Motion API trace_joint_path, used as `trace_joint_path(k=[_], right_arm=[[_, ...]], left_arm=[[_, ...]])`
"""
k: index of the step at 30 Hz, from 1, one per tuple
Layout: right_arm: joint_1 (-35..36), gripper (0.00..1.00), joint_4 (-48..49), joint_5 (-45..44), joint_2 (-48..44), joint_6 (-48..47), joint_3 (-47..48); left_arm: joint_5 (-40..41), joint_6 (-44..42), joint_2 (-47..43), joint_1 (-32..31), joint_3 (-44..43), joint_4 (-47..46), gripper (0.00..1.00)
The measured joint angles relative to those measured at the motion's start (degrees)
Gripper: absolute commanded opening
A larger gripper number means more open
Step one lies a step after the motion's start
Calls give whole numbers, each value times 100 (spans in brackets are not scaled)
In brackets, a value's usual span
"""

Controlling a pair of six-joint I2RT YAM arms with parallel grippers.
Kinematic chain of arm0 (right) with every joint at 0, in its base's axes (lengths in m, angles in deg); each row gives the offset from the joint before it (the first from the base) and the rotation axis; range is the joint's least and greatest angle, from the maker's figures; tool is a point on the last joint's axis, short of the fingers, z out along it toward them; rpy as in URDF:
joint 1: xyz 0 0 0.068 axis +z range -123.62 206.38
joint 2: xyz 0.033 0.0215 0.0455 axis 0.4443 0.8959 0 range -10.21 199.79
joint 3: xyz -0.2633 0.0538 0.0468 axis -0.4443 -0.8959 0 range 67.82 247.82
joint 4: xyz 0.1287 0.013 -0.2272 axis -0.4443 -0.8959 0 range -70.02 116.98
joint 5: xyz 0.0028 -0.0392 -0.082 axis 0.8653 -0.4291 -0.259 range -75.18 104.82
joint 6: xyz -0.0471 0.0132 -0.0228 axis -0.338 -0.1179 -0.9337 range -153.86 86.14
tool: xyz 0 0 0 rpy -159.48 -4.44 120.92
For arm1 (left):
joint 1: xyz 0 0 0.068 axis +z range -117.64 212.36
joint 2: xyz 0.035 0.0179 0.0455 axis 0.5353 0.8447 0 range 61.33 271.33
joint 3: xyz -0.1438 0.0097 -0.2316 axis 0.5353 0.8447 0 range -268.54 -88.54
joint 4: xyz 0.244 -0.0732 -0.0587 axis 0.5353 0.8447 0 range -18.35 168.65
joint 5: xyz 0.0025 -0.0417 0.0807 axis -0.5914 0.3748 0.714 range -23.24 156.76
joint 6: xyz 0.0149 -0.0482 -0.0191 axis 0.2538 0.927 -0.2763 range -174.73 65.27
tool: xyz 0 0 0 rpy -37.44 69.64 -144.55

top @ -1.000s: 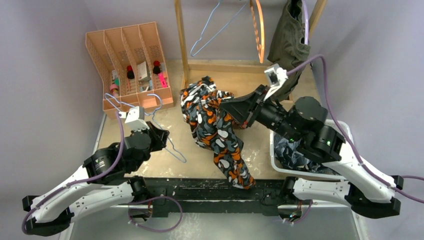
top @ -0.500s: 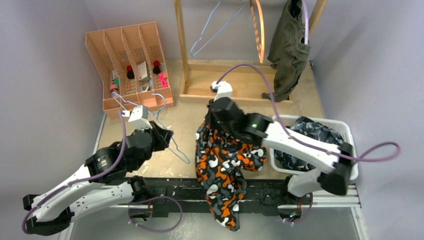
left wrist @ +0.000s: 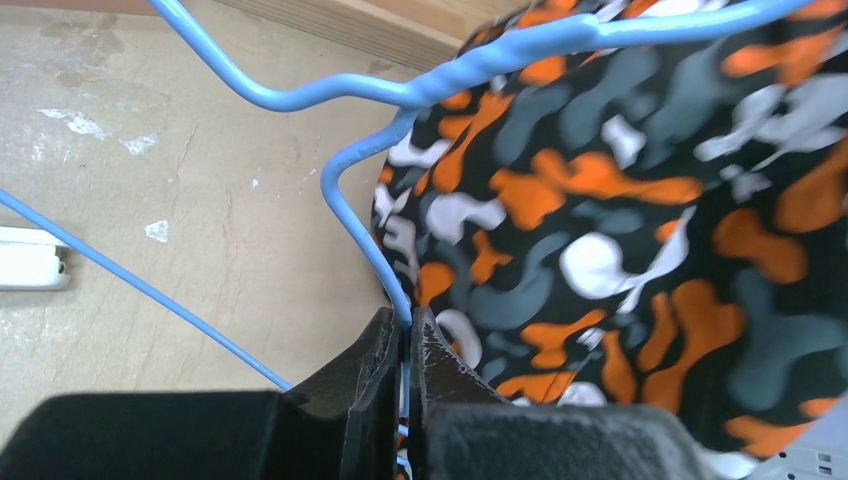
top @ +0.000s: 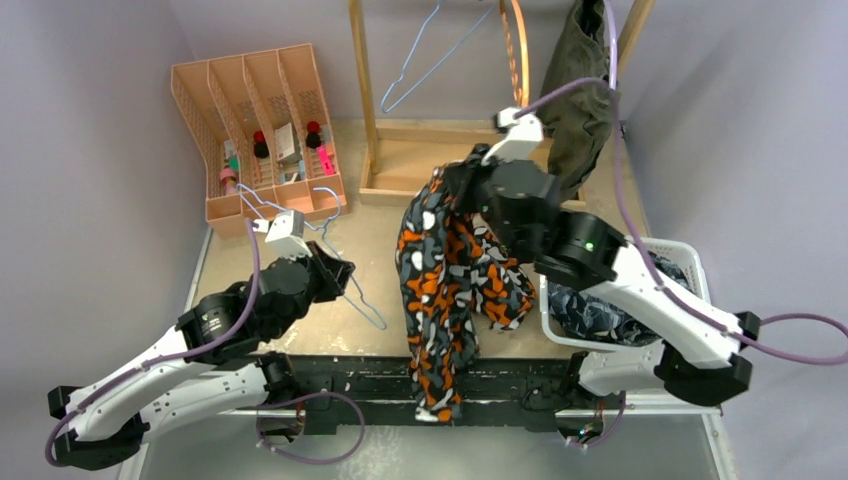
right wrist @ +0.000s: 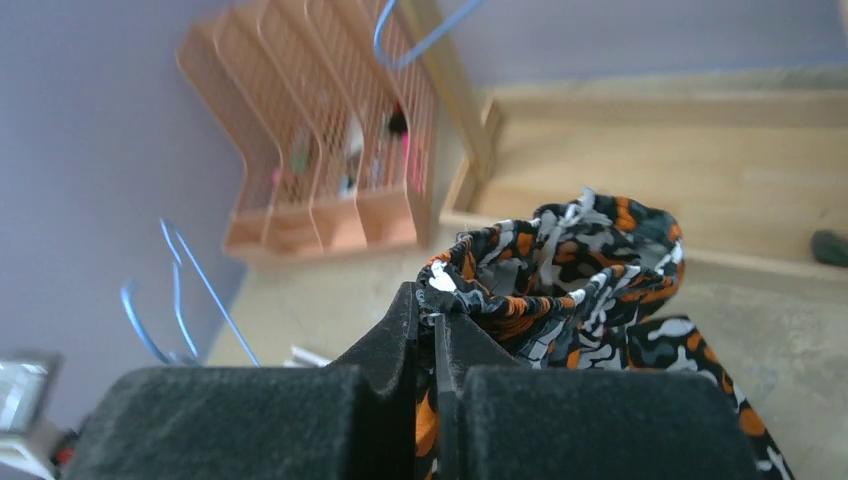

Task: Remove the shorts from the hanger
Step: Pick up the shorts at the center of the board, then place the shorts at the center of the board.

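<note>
Top external view is showing the camouflage shorts [top: 445,290] dangling as a long strip, their loose leg ends reaching over the near edge of the table [top: 380,230] and their waistband rising toward the far side. Left of them, the left hand [left wrist: 405,345] is pinching the blue wire hanger [left wrist: 360,225], jaws pressed together on the wire. From above, hanger and shorts are looking apart, so this pair is appearing freed.

Farther back and higher, the right hand [right wrist: 437,330] is pinching the bunched waistband, jaws squeezed onto the cloth. The shorts' long axis is running from that hand down toward the robot's bases.

Just right of the hanging cloth, the white basket [top: 688,250] is sitting under the right arm, with dark patterned shorts [top: 590,318] lying inside. The likely drop place is lying in the middle of the table, between the two arms. The coming move is probably calling for a lowering onto the table top, where the right hand may be letting go.

At the far end, olive green shorts [top: 580,90] are hanging on the wooden rack [top: 362,90], not yet taken down.
</note>
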Motion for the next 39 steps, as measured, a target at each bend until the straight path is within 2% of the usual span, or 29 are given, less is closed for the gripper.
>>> trace_joint_path(k=[6, 10, 15, 19, 20, 22, 23, 24, 25, 31, 34, 39], right_arm=[[-57, 0, 612, -590, -474, -116, -79], [-57, 0, 638, -706, -420, 179, -584], [-57, 0, 33, -643, 125, 1287, -1690], [-57, 2, -518, -155, 625, 2197, -2758], [-57, 12, -597, 11, 638, 2343, -3016], [-57, 46, -752, 260, 601, 2568, -3309], [-57, 59, -824, 387, 553, 2691, -3381], [-57, 67, -872, 457, 496, 2761, -3399], [-57, 71, -885, 527, 387, 2771, -3399], [-57, 74, -494, 1145, -645, 2562, -3429], [-55, 72, 302, 1683, -1412, 2341, -3888], [-50, 74, 1915, 2369, -2682, 2122, -5254]], left_arm=[[-42, 0, 55, 0, 0, -76, 0], [-57, -2, 55, 0, 0, -98, 0], [-151, -2, 50, 0, 0, -136, 0], [-271, -7, 52, 0, 35, -258, 0], [-304, -7, 55, 0, 55, -284, 0], [-365, -11, 79, 0, 81, -345, 0], [-396, -11, 105, 0, 87, -378, 0], [-428, -13, 142, 0, 90, -413, 0], [-461, -15, 184, 0, 92, -459, 0], [-551, -2, 358, 0, 162, -688, 0], [-560, 31, 361, 0, 227, -758, 0], [-516, 131, 389, 0, 236, -802, 0]])
